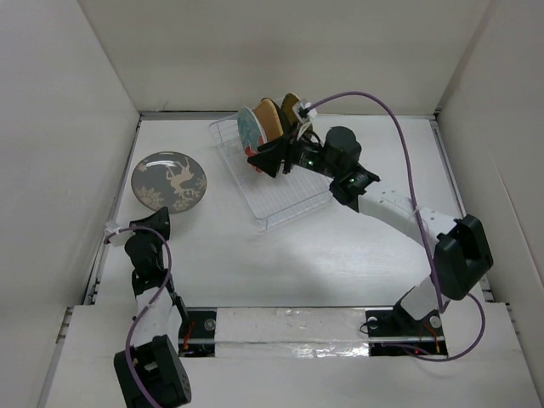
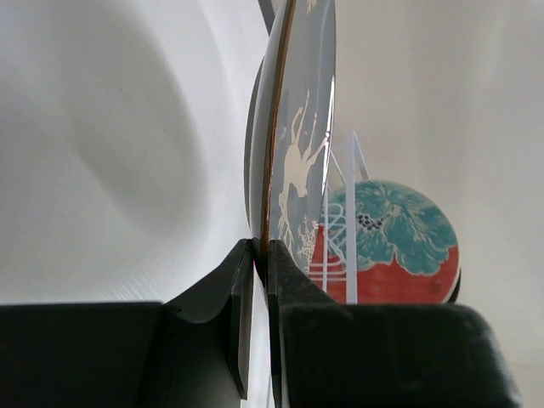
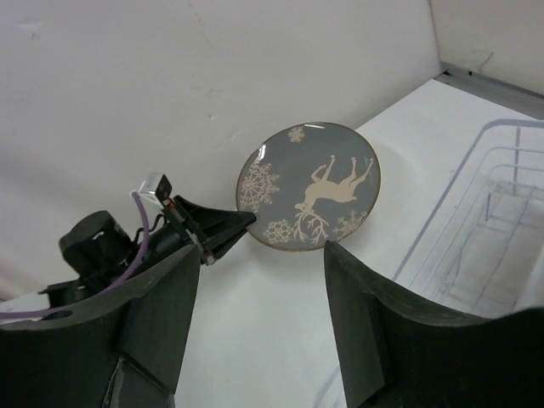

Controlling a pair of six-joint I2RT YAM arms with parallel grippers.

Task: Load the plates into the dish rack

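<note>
White tabletop (image 1: 340,255), boxed in by white walls, carries the clear plastic rectangular dish rack (image 1: 276,204) with its upright tines. At the rack's far end three plates stand on edge: a red-and-teal round plate (image 1: 247,129), a tan plate (image 1: 270,117) behind it, and a dark-rimmed plate (image 1: 292,107) furthest back. Left of the rack, well apart from it, is the grey round plate with a pale antlered animal (image 1: 170,180). Its near rim is pinched between the left gripper's (image 1: 155,223) fingers. The right gripper (image 1: 262,160) hangs over the rack just beside the red-and-teal plate, fingers spread with nothing between them.
</note>
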